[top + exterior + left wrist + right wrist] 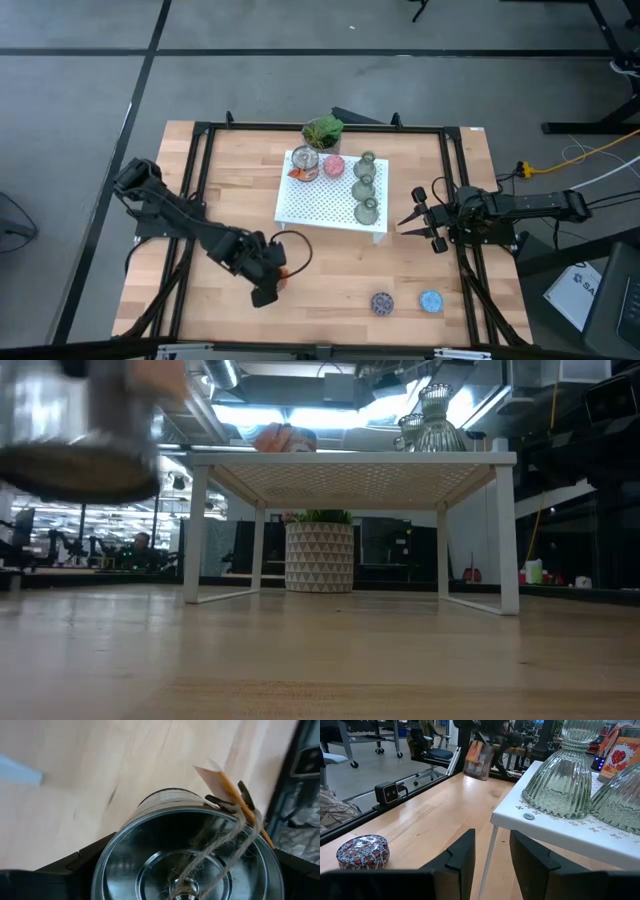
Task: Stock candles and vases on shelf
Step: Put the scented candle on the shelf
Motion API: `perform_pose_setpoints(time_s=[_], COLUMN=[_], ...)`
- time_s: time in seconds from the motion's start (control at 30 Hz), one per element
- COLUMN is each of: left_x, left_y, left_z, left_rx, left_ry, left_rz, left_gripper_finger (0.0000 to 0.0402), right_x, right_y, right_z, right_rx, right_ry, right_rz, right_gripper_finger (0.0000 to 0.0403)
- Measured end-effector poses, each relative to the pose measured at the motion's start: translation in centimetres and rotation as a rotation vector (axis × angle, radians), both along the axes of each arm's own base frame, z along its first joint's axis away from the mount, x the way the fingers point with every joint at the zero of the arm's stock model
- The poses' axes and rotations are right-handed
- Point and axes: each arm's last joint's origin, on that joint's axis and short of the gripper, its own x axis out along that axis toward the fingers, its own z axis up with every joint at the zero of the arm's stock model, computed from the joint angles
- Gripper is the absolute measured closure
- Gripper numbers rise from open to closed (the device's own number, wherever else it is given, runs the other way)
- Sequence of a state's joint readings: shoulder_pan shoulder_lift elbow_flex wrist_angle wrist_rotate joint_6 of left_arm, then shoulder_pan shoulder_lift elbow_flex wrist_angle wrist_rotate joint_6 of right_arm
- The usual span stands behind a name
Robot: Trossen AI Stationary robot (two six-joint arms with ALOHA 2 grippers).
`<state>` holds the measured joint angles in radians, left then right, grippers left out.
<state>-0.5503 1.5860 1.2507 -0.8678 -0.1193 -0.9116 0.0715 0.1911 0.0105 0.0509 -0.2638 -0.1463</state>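
The shiny silver tin candle with a twine-tied orange paper tag is clamped between the fingers of the left gripper, above the front-left part of the wooden table; the low view shows it raised clear of the table surface. Its axis runs roughly along the gripper's line of sight, with the tin's round end facing the wrist camera. The white perforated metal shelf on short legs lies beyond and to the right of this gripper, toward the table centre, so the coming move is judged to be a carry away from the front edge and rightward onto the shelf top. The bare perforated area at the shelf's front-left is the nearest free placement zone. On the shelf stand three olive-green ribbed glass vases with narrow necks in a line along the right side, one silver tin candle with a red-and-white tag and one pink round candle at the rear. One dark patterned round candle and one light blue round candle lie on the table near the front-right edge, well apart from the shelf. The right gripper waits just beside the shelf's right end with its fingers parted and empty; it is the nearer arm to both table candles. A leafy green potted plant stands behind the shelf.
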Motion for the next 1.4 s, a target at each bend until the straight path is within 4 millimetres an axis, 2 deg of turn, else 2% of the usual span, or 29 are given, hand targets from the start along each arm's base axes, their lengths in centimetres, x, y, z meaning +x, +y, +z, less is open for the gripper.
perform_pose_setpoints(time_s=[0.27,0.53,0.7,0.97,1.17,1.4], left_x=[2.2,3.8,4.2,4.6,5.2,5.6], left_y=[2.6,7.1,9.9,13.4,14.7,15.8], left_z=[4.9,9.8,11.7,12.2,11.8,10.9], left_rx=[0.043,0.133,0.185,0.191,0.164,0.141], left_ry=[-0.088,-0.186,-0.226,-0.233,-0.225,-0.164], left_rz=[-0.043,-0.030,0.032,0.233,0.327,0.330], left_gripper_finger=[0.0047,0.0047,0.0047,0.0047,0.0047,0.0047], right_x=[0.0,0.0,0.0,0.0,0.0,0.0], right_y=[0.0,0.0,0.0,0.0,0.0,0.0], right_z=[0.0,0.0,0.0,0.0,0.0,0.0], right_rx=[0.000,0.000,0.000,0.000,0.000,0.000], right_ry=[0.000,0.000,0.000,0.000,0.001,0.000], right_rz=[0.000,0.000,0.000,0.001,0.001,0.001], right_gripper_finger=[0.0279,0.0279,0.0279,0.0279,0.0279,0.0279])
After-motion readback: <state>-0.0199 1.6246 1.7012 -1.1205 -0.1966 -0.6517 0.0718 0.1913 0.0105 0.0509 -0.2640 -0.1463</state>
